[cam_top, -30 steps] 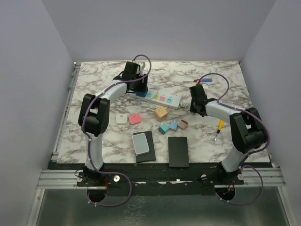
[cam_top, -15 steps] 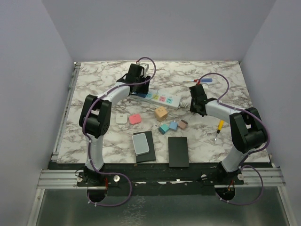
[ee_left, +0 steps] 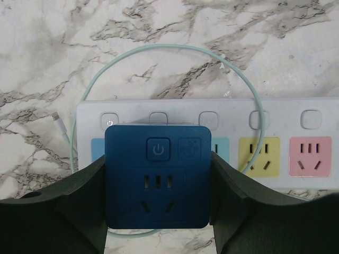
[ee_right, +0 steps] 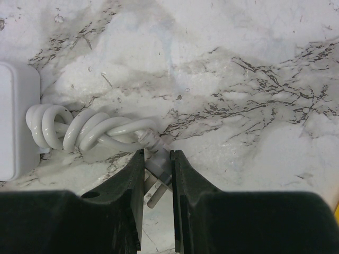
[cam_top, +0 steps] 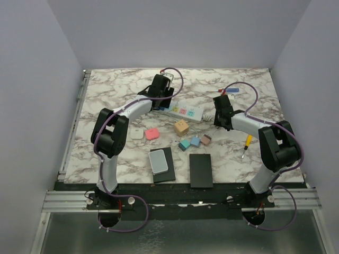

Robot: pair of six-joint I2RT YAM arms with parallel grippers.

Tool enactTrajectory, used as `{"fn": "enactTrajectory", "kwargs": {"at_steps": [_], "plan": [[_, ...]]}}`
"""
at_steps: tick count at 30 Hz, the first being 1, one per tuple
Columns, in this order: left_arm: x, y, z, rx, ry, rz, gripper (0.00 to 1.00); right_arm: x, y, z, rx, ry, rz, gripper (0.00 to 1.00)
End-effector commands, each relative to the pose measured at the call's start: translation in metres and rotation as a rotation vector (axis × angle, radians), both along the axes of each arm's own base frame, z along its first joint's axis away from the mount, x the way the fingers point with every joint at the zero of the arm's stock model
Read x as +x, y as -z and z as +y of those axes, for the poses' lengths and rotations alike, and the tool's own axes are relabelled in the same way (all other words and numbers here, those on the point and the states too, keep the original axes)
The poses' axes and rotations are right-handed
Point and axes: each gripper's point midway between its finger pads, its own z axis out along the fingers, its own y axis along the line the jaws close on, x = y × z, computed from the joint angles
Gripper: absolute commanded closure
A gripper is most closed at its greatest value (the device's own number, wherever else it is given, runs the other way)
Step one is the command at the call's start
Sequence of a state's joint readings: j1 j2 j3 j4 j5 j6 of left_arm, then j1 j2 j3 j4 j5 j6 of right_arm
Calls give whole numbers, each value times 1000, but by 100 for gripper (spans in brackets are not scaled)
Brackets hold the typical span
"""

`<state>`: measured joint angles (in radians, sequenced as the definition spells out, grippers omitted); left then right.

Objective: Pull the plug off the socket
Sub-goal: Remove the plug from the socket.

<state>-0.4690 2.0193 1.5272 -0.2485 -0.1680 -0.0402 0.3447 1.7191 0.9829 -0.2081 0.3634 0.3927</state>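
Over the last second the left arm turns its hand a little, keeping its wrist over the left end of the socket (ee_left: 275,124); the right arm holds its place.

The left pincer (ee_left: 158,166) grips 1 blue plug (ee_left: 137,211) by its 2 side faces, jaws set to the plug's width. The plug covers the first outlet of the socket, and whether its pins have left the slots cannot be told. The socket's long axis runs left to right across the left wrist view, and on the counter it runs from back-left to near-right. The plug's face points straight at the wrist, so the pull is judged to go directly away from the strip, square to that axis. The right arm is the nearer one.

The right pincer (ee_right: 158,156) is closed narrow on the cord's own white plug (ee_right: 156,177), beside the coiled white cord (ee_right: 95,132) at the socket's right end.

Counts: 1 socket; 1 blue plug; 1 thin green cable (ee_left: 249,87) looped behind the strip; 4 small cubes (cam_top: 181,127); 1 red-and-blue screwdriver (cam_top: 229,91) and 1 yellow screwdriver (cam_top: 247,143), 2 in all.
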Motion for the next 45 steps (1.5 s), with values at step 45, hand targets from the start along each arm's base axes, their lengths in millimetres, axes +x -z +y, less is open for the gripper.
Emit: {"fn": "enactTrajectory", "kwargs": {"at_steps": [45], "plan": [[9, -2, 41, -1, -53, 69, 100, -23, 28, -23, -60, 37, 137, 96]]}}
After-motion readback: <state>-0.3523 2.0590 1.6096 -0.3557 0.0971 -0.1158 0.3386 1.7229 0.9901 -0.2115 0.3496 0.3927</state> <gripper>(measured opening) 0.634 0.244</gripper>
